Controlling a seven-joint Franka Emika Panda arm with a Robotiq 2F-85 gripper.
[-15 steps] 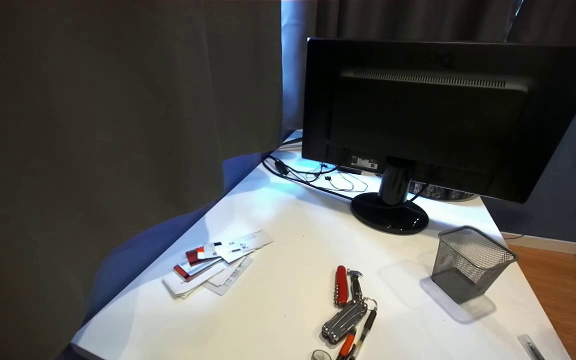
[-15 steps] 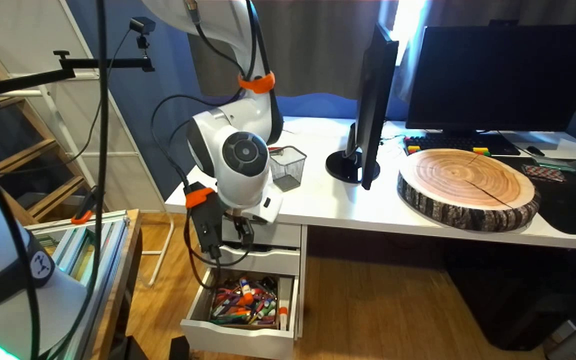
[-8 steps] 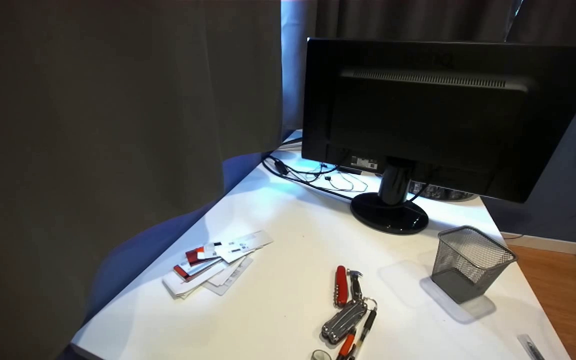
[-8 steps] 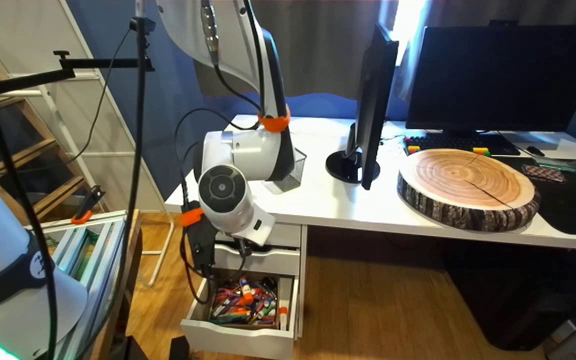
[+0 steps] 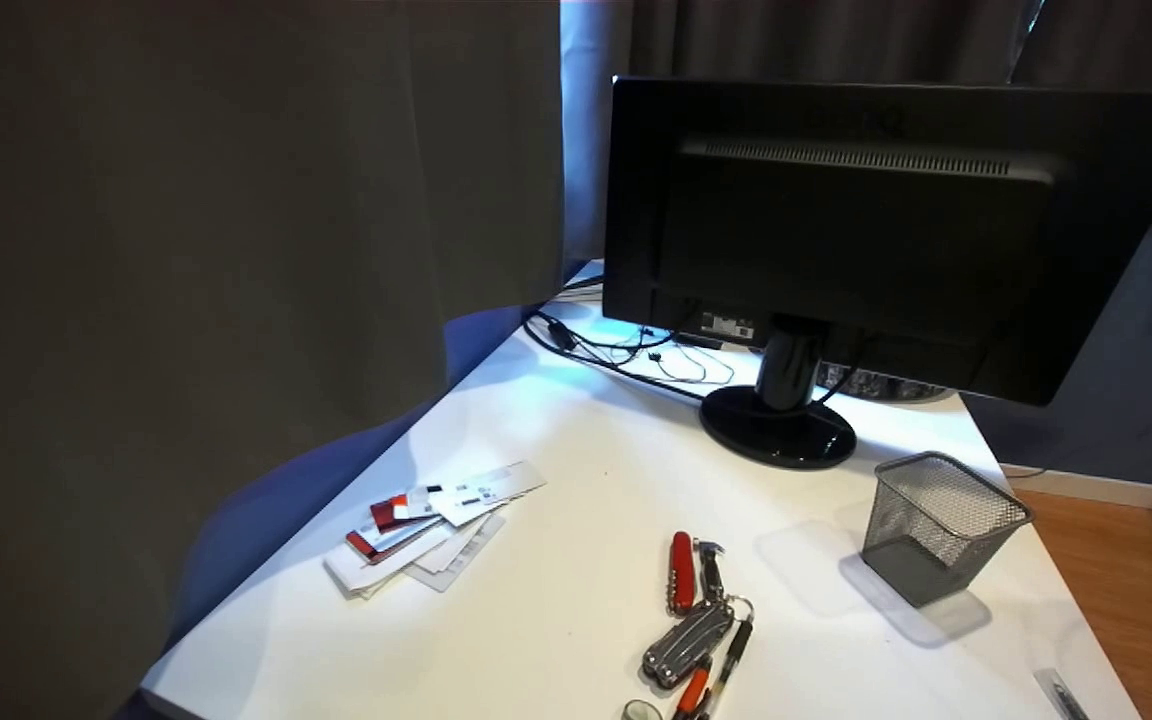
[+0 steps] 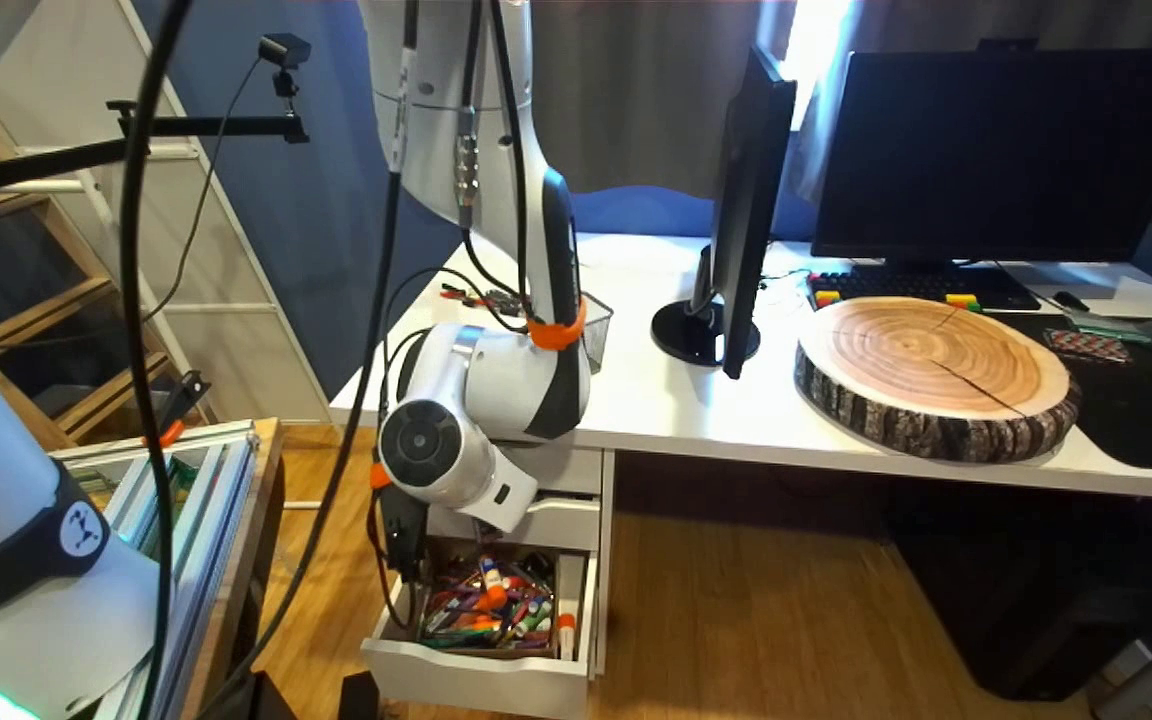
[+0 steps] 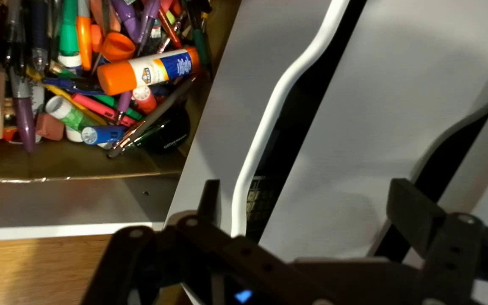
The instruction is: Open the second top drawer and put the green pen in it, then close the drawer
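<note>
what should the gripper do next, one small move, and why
I'd probably ease the open gripper onto the curved lip of the second drawer, ready to pull. It holds nothing, its fingers appear either side of that lip in the wrist view, and this drawer stands far less open than the lower drawer. Contact isn't clear.

White, wavy-edged 2nd drawer (image 7: 237,106), gap above.
</note>
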